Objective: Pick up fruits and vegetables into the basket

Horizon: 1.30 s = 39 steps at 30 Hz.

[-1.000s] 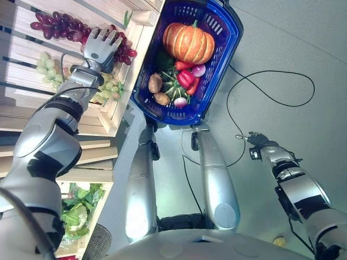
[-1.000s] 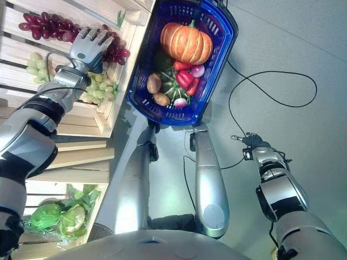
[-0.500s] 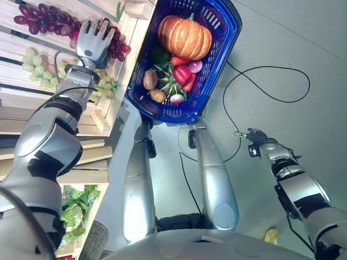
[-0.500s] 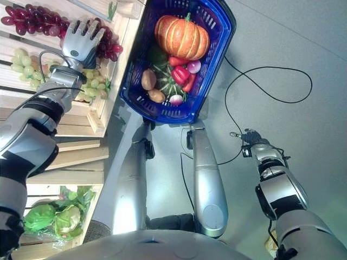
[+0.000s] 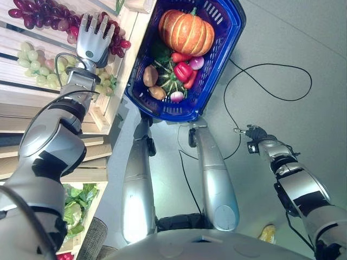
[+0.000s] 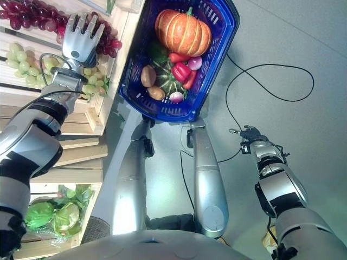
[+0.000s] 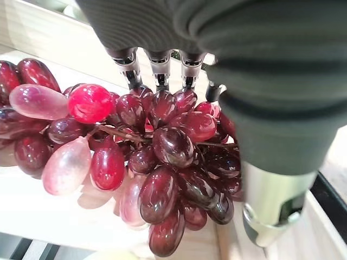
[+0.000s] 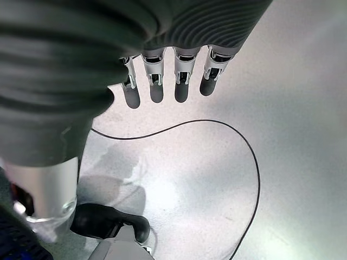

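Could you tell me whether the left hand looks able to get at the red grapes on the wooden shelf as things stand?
Probably yes. The left hand hangs open right over the red grapes, its fingertips at the bunch, and nothing lies between them.

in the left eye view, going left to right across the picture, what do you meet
green grapes → left robot hand over the red grapes → blue basket holding the pumpkin → right robot hand
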Tool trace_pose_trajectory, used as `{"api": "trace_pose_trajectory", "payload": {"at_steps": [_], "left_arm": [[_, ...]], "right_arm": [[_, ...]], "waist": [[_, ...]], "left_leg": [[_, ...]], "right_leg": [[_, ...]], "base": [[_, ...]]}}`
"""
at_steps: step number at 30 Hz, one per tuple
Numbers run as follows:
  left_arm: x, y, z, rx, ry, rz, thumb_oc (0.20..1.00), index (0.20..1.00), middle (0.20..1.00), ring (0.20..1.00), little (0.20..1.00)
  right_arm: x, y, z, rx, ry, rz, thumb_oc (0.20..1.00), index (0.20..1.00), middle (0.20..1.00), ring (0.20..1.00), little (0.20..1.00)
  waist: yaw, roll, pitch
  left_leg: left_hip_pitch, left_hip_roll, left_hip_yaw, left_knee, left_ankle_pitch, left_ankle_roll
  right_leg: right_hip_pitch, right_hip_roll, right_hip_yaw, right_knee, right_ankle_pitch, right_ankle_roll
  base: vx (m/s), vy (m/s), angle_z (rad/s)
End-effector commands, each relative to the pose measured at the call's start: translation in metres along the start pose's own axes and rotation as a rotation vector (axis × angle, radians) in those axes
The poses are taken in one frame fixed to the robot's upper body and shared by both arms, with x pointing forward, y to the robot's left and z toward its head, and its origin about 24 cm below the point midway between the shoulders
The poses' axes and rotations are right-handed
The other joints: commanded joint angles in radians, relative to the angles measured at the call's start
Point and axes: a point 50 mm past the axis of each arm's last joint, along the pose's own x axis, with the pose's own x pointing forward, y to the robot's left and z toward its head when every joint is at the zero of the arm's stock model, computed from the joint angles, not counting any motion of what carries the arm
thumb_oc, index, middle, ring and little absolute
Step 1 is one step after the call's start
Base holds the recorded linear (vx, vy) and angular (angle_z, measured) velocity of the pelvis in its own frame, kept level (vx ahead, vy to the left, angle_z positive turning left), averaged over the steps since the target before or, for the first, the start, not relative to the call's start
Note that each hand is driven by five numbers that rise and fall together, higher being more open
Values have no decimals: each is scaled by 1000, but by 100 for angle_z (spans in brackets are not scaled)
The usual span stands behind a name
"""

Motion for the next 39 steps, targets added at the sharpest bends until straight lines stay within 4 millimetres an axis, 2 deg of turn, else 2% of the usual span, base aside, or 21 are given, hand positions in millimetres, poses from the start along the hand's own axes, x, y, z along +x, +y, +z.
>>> {"api": "trace_pose_trajectory", "payload": {"at_steps": [1,13,14,27,30,32,35,38,39], "left_arm": [[-12,-13,-3,10,49,-36,1000,1000,1000,1000,1000],[-7,-12,-1,35,25,-75,1000,1000,1000,1000,1000],[-7,-13,-1,48,15,-98,200,200,200,200,200],[-13,-20,-3,27,48,-160,200,200,200,200,200],[-13,-20,-6,-26,86,-152,200,200,200,200,200],[-13,-19,-8,-96,129,-129,200,200,200,200,200],[-13,-16,-15,-293,261,-82,200,200,200,200,200],[-11,-11,-20,-523,361,-16,200,200,200,200,200],[-9,-7,-22,-676,403,20,200,200,200,200,200]], "right_arm": [[-1,-5,-25,-5,69,-21,1000,1000,1000,1000,1000],[-1,-4,-20,-6,58,-22,1000,1000,1000,1000,1000],[-1,-5,-19,-3,54,-24,1000,1000,1000,1000,1000],[-1,-10,-18,0,43,-29,1000,1000,1000,1000,1000],[-1,-12,-13,15,15,-42,1000,1000,1000,1000,1000],[-1,-12,-9,35,-9,-50,1000,1000,1000,1000,1000],[-1,-16,1,74,-84,-66,1000,1000,1000,1000,1000],[-3,-16,14,136,-175,-71,1000,1000,1000,1000,1000],[-4,-17,24,174,-242,-75,1000,1000,1000,1000,1000]], "waist": [[19,-21,-36],[14,-26,-36],[13,-25,-36],[14,-19,-36],[16,-16,-36],[19,-13,-36],[24,-10,-36],[30,-7,-36],[37,-5,-36]], "left_leg": [[-34,9,-28,138,-99,-32],[-50,8,-30,140,-100,-33],[-51,7,-29,139,-100,-34],[-38,6,-28,127,-93,-34],[-29,5,-27,122,-89,-35],[-22,5,-29,117,-88,-34],[-6,5,-30,107,-84,-35],[10,4,-29,98,-83,-36],[21,3,-31,92,-82,-38]], "right_leg": [[19,39,13,-31,34,54],[3,41,17,-34,39,55],[3,41,17,-38,40,56],[16,38,17,-50,45,57],[24,38,17,-53,46,56],[28,39,18,-51,45,56],[43,39,17,-54,43,56],[58,35,13,-56,41,60],[71,32,9,-61,39,60]], "base": [[0,0,0],[0,0,0],[0,0,0],[0,0,0],[0,0,0],[0,0,0],[0,0,0],[0,0,0],[-13,-33,0]]}}
